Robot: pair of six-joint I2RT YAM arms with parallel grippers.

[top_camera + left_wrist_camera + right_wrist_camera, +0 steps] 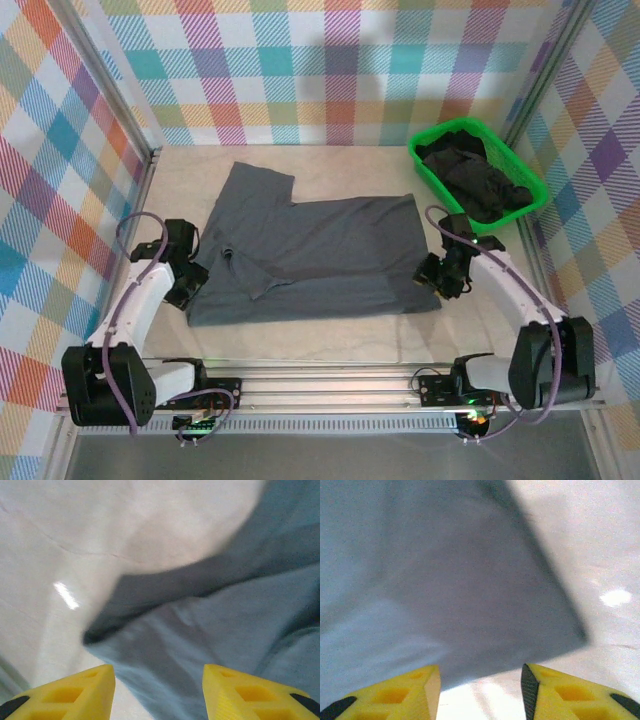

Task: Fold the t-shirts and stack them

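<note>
Nearest me, both arms reach low over the bench [330, 345], one at each end of the blue-grey t-shirt [330, 250]. The left hand [190, 282] sits right at the shirt's left edge, by the collar end. Its yellow fingers [70, 695] are apart with nothing between them, and the cloth edge lies just ahead and a bit to their right. The right hand [437, 275] is at the near right corner, the hem end. Its fingers [395, 695] are also spread and empty, with the corner just ahead and to their right.

What matters for the next move imo: the shirt's long axis runs left to right across the bench, collar left and hem right. So it lies between the hands, and each one is about equally close to its own end. Both hands are opening as they move, neither one pinching the edge in front of it.

On the far side one sleeve sticks out toward the back wall. Farther back on the right, the green basket [447, 126] holds the dark t-shirts [480, 180] in a heap, much nearer the right arm. Nothing's stacked yet, I'd say.
</note>
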